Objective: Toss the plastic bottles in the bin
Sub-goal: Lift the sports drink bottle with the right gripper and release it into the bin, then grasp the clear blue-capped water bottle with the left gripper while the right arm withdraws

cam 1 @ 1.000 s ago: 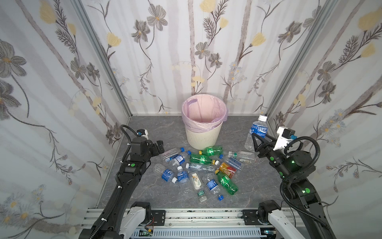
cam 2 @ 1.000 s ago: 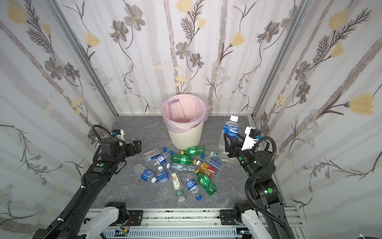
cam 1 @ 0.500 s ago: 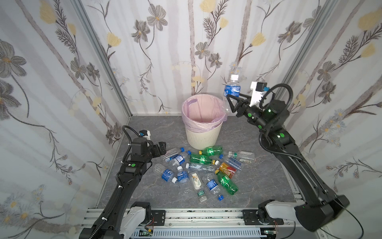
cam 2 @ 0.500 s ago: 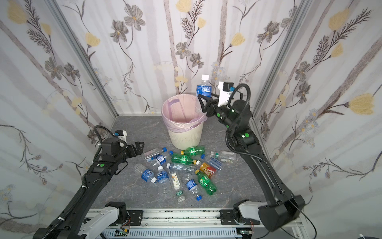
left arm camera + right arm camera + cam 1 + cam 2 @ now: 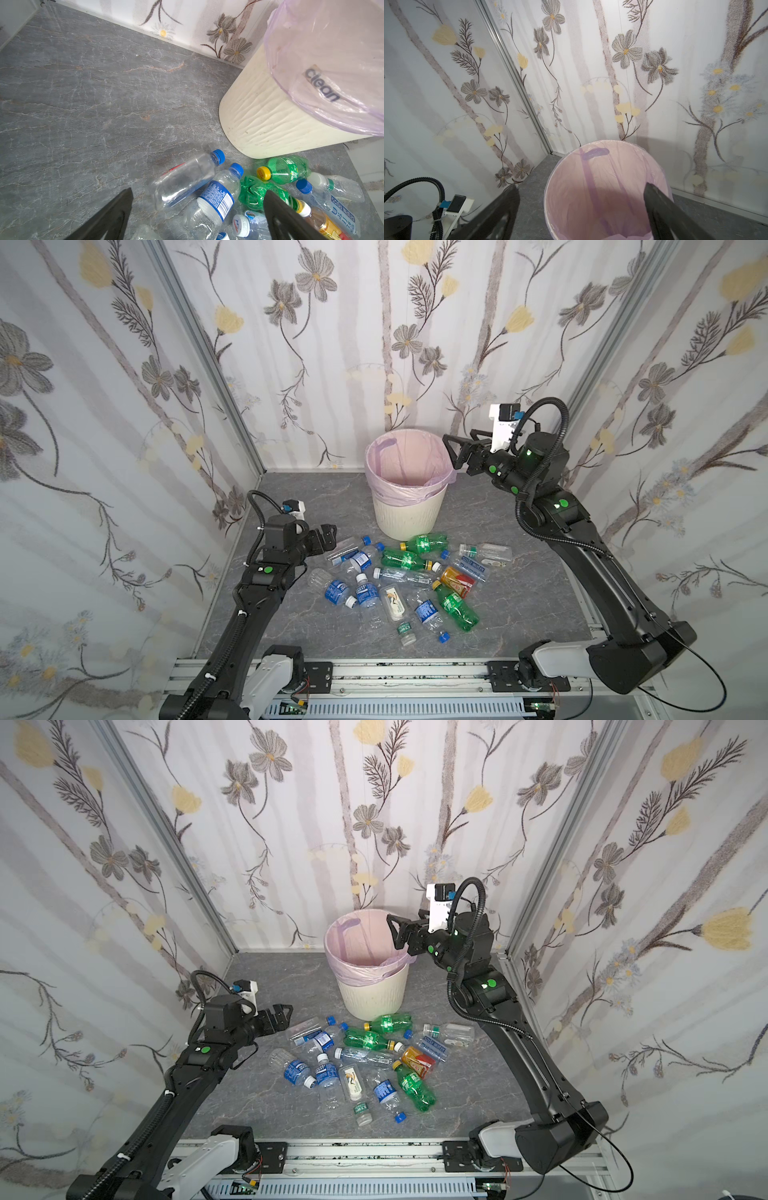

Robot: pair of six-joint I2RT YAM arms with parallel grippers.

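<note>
In both top views I am seeing the right gripper [image 5: 451, 452] hanging over the rim of the bin [image 5: 409, 514], jaws wide and empty. The plastic bottles [image 5: 407, 580] are lying in front of the bin. The left wrist view is showing the left gripper [image 5: 198, 191] gaping above them. The right wrist view is looking into the bin [image 5: 654, 158].
</note>
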